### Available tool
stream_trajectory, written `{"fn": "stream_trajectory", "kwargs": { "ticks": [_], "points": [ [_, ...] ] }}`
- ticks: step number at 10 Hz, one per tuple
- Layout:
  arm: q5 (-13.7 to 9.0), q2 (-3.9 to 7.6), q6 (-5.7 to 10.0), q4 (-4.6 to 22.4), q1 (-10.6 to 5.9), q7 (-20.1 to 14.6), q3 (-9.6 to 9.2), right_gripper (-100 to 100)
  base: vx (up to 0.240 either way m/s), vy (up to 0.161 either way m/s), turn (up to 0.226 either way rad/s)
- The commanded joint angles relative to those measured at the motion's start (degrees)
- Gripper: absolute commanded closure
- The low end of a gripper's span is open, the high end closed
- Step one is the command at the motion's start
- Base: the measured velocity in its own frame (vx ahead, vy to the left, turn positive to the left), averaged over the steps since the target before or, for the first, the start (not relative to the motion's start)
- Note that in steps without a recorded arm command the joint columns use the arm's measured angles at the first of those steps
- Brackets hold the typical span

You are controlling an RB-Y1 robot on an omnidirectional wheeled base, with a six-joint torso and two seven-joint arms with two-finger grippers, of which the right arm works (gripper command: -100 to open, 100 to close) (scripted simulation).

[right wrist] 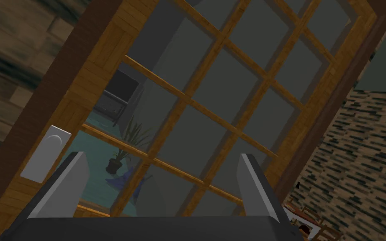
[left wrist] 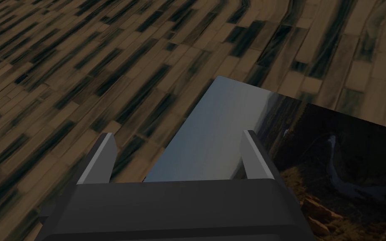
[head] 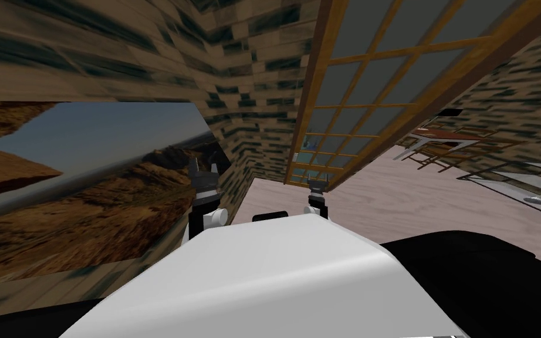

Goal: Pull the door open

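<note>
Ahead and a little to my right, the door [head: 351,82] stands in the patterned brick wall [head: 252,117]: a light wooden lattice of glass panes inside a darker brown frame, and it appears to sit flush in that frame. The right pincer [head: 317,185] hovers low in front of the door's hinge-less edge, above the pale floor [head: 439,205]. In its wrist view its fingers [right wrist: 68,180] are spread wide with nothing held, and the panes lie beyond the gap. A light grey handle plate [right wrist: 45,154] is fixed on the door's wooden stile, just outside one finger rather than between the two; I cannot tell whether they touch. Through the glass a potted plant [right wrist: 119,157] shows on a teal floor. The left pincer [head: 203,167] is raised beside the wall on my left, its fingers also apart and empty.
</note>
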State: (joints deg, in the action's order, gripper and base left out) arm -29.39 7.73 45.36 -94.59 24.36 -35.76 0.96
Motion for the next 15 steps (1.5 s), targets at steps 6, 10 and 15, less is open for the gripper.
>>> {"fn": "stream_trajectory", "kwargs": {
  "ticks": [6,10,15],
  "points": [
    [-6.06,1.31,2.53,7.72,-0.94,-6.44,-0.71,-100,0.078,-0.027,0.149],
    [-10.29,2.21,4.18,13.07,-1.66,-10.81,-1.15,-100,0.086,-0.043,0.177],
    [-15.32,3.25,6.14,19.45,-2.52,-16.02,-1.66,-100,0.088,-0.043,0.165]
  ]
}}
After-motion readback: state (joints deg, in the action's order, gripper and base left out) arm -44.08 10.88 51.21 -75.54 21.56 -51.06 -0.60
